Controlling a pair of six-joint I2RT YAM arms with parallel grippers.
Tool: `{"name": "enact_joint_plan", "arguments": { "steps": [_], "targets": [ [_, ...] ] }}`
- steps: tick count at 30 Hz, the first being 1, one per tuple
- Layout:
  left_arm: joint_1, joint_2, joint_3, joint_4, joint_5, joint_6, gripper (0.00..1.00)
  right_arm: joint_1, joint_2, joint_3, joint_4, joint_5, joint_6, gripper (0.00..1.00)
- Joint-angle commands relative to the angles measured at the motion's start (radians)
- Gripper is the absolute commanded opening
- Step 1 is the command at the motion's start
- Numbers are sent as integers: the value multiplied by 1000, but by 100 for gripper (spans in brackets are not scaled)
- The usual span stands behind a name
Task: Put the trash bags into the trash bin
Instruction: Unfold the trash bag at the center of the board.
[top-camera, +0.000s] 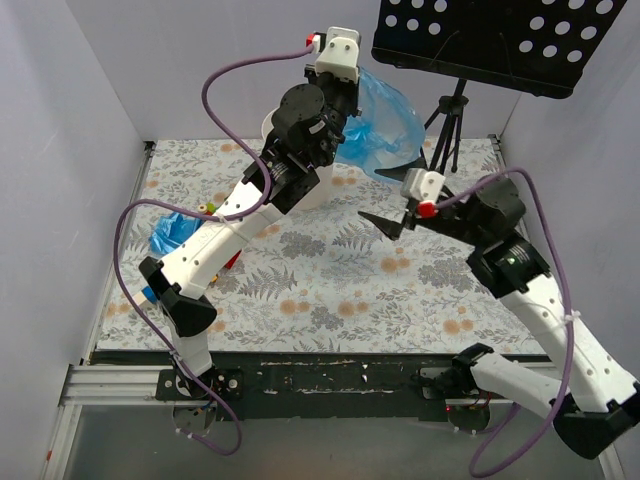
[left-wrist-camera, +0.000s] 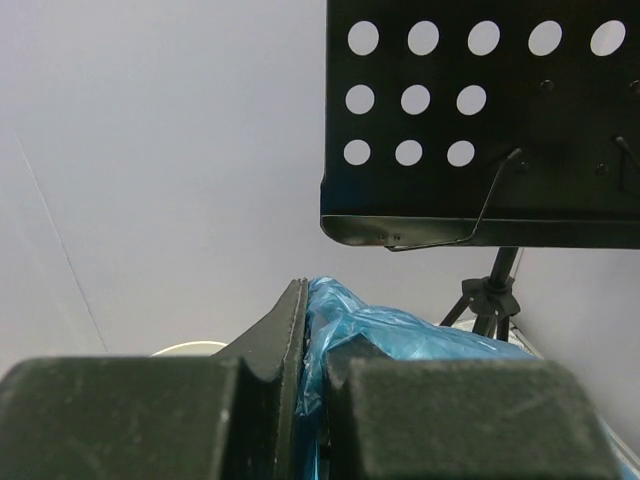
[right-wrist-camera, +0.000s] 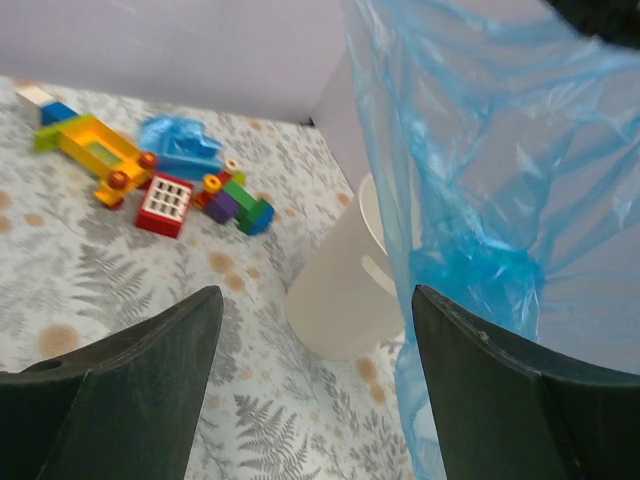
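Floral tabletop (top-camera: 330, 290): trash bin (right-wrist-camera: 345, 290); trash bag (top-camera: 388, 128) above bin, pinched by L gripper (top-camera: 350, 108); R gripper (top-camera: 385, 222) spread, near bin.

Music stand (top-camera: 465, 30) — near trash bag (top-camera: 385, 125).

- No words, brands or numbers can be read in any view.
- The front lip of the music stand (left-wrist-camera: 560, 120) bears tiny marks, perhaps stamped characters, too small to make out.
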Motion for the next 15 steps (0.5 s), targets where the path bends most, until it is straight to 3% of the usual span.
{"name": "enact_joint_plan", "arguments": {
  "steps": [1, 8, 15],
  "targets": [
    [3, -22, 24, -16, 19, -2, 0, 35, 82, -11, 21, 296, -132, 86],
    [5, -59, -11, -13, 27, -19, 0, 35, 151, 12, 46, 494, -200, 86],
    [3, -75, -20, -4, 33, -24, 0, 42, 232, -11, 52, 407, -218, 83]
  ]
}}
